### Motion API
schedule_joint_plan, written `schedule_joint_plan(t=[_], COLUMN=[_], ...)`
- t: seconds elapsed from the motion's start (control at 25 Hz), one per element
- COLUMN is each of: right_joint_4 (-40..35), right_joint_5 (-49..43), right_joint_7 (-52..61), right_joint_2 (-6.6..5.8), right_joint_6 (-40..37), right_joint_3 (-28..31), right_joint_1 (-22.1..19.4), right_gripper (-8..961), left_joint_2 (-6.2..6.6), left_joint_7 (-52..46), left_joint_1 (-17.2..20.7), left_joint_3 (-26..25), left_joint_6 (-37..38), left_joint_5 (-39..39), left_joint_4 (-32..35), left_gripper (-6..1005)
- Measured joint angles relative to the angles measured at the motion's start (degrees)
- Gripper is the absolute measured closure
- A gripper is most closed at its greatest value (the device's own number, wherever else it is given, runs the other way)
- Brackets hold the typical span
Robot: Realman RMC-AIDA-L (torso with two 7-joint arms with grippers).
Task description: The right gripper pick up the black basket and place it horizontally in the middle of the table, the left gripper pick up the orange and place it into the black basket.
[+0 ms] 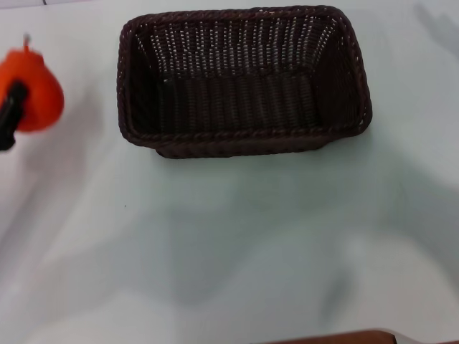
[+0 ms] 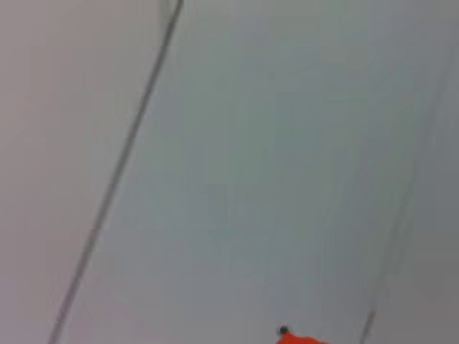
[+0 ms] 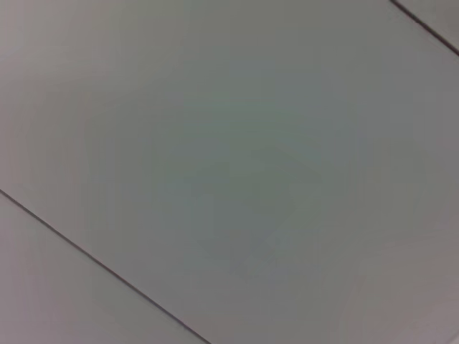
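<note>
The black basket (image 1: 244,82) lies lengthwise across the far middle of the white table (image 1: 237,244), open side up and empty. The orange (image 1: 34,89) is at the far left edge of the head view, looking large and raised off the table. One black finger (image 1: 11,107) of my left gripper (image 1: 14,97) crosses its front; the rest of the claw is cut off by the frame edge. The left wrist view shows only the orange's top (image 2: 300,339) with its dark stem. My right gripper is out of view.
A brown strip (image 1: 344,337) shows at the near edge of the head view. Thin dark seams (image 2: 118,172) (image 3: 93,261) cross the pale surface in both wrist views. Soft shadows lie on the table in front of the basket.
</note>
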Motion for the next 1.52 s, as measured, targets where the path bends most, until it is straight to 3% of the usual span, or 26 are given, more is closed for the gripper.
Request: schedule_joint_plan(t=[0.08, 0.2, 0.36, 0.48, 0.56, 0.68, 1.04, 1.28, 1.52], right_joint_4=[0.5, 1.8, 5.7, 8.1, 9.2, 10.1, 16.1, 25.6, 35.8], right_joint_5=[0.6, 1.3, 4.6, 7.1, 8.3, 9.7, 15.6, 20.6, 21.6], right_joint_7=[-1.1, -4.2, -9.8, -12.1, -12.9, -14.2, -28.3, -48.6, -66.8], right_joint_2=[0.01, 0.02, 0.04, 0.04, 0.04, 0.04, 0.12, 0.16, 0.36], right_joint_6=[0.2, 1.1, 2.1, 2.1, 2.2, 2.5, 6.7, 8.3, 11.6], right_joint_3=[-0.1, -0.1, -0.1, 0.1, 0.1, 0.2, 2.2, 3.7, 8.6], right_joint_1=[0.1, 0.6, 1.0, 0.9, 0.7, 0.4, 0.0, 0.1, 0.2], right_gripper=[358, 360, 358, 357, 357, 356, 352, 350, 272], left_joint_2=[-0.45, -2.26, -6.29, -8.19, -8.41, -8.43, -8.14, -8.53, -8.43], left_joint_7=[-0.4, -0.1, 3.2, 5.6, 5.5, 5.4, 5.8, 9.0, 9.5], left_joint_1=[0.1, -0.2, -2.8, -4.8, -6.4, -8.1, -8.1, -5.4, -0.6], left_joint_3=[0.0, 0.0, 0.7, 1.8, 4.9, 7.2, 6.2, -2.2, -16.1], left_joint_6=[-1.4, -3.2, -3.2, -1.4, 0.7, 2.5, 5.5, 7.2, 6.7], left_joint_5=[0.1, 0.2, 1.5, 2.5, 2.3, 2.2, 2.1, 1.4, -0.3], left_joint_4=[-3.4, -7.5, -10.1, -10.0, -10.2, -10.4, -10.4, -8.4, -7.0], left_gripper=[621, 646, 680, 708, 727, 627, 287, 140, 69])
